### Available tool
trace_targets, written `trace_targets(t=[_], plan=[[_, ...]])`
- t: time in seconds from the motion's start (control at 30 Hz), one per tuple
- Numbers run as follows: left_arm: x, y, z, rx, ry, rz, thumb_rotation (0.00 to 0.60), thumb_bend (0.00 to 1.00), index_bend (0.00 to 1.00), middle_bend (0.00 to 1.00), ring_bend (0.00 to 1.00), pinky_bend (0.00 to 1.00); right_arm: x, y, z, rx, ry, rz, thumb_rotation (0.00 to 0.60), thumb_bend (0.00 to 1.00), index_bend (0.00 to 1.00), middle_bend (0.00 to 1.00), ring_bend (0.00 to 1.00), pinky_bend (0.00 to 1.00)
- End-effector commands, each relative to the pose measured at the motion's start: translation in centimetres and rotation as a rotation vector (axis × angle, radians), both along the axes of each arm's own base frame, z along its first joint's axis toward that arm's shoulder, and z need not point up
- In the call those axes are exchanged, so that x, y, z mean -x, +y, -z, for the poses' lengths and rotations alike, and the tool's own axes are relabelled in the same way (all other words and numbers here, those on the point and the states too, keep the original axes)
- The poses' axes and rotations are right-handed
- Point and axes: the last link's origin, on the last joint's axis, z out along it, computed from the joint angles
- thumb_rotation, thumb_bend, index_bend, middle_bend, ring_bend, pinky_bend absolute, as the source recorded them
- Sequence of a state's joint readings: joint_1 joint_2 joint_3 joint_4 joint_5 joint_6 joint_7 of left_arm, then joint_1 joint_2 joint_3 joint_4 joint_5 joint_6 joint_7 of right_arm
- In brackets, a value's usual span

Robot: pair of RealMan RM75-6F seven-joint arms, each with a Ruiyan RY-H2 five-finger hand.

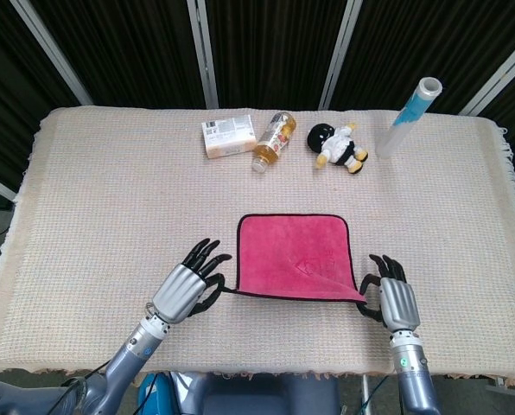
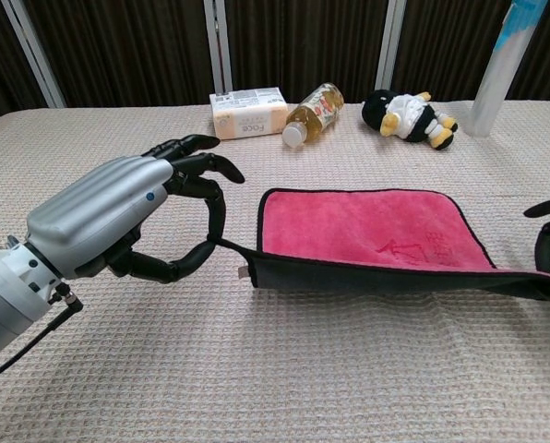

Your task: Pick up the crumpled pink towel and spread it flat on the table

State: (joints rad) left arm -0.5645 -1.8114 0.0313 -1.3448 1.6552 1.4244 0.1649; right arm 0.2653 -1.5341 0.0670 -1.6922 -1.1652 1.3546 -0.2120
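Note:
The pink towel (image 1: 294, 254) with its dark border is spread open in the middle of the table; its far part lies flat, its near edge (image 2: 386, 277) is stretched taut just above the cloth. My left hand (image 1: 187, 286) pinches the near left corner between thumb and a finger, seen large in the chest view (image 2: 127, 221). My right hand (image 1: 391, 296) pinches the near right corner; in the chest view only its fingers (image 2: 544, 242) show at the right edge.
Along the table's back edge lie a white box (image 1: 229, 137), a bottle on its side (image 1: 272, 142), a black-and-white plush toy (image 1: 339, 146) and a tall clear tube (image 1: 408, 116). A beige woven cloth (image 1: 93, 199) covers the table.

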Motion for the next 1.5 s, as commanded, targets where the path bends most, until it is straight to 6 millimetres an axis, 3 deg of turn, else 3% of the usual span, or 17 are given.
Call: trace_targets(t=[0.03,0.3,0.6,0.77,1.0,1.5], plan=[[0.0,-0.1,0.2,0.006,0.002,0.000,0.600,0.54,0.61,0.19,0.00,0.00,0.1,0.0,0.1,-0.004,0.000,0.003,0.600,0.54,0.66,0.15,0.00,0.00],[0.0,-0.4,1.0,0.049,0.020,-0.021,0.600,0.43,0.55,0.17,0.00,0.00,0.7,0.1,0.4,-0.023,0.016,0.016,0.600,0.54,0.62,0.15,0.00,0.00],[0.4,-0.5,1.3,0.118,0.050,-0.068,0.600,0.27,0.41,0.13,0.00,0.00,1.2,0.4,0.4,-0.055,0.027,0.011,0.600,0.54,0.34,0.05,0.00,0.00],[0.7,-0.6,1.1,0.138,0.069,-0.070,0.600,0.25,0.36,0.12,0.00,0.00,1.4,0.7,0.2,-0.072,0.046,0.005,0.600,0.46,0.19,0.00,0.00,0.00],[1.4,-0.7,0.8,0.154,0.076,-0.085,0.600,0.24,0.33,0.11,0.00,0.00,1.5,1.0,-0.3,-0.074,0.045,-0.001,0.600,0.45,0.04,0.00,0.00,0.00],[2.0,-0.9,0.1,0.167,0.078,-0.094,0.600,0.24,0.30,0.11,0.00,0.00,2.4,1.0,-1.2,-0.067,0.066,0.011,0.600,0.41,0.00,0.00,0.00,0.00]])
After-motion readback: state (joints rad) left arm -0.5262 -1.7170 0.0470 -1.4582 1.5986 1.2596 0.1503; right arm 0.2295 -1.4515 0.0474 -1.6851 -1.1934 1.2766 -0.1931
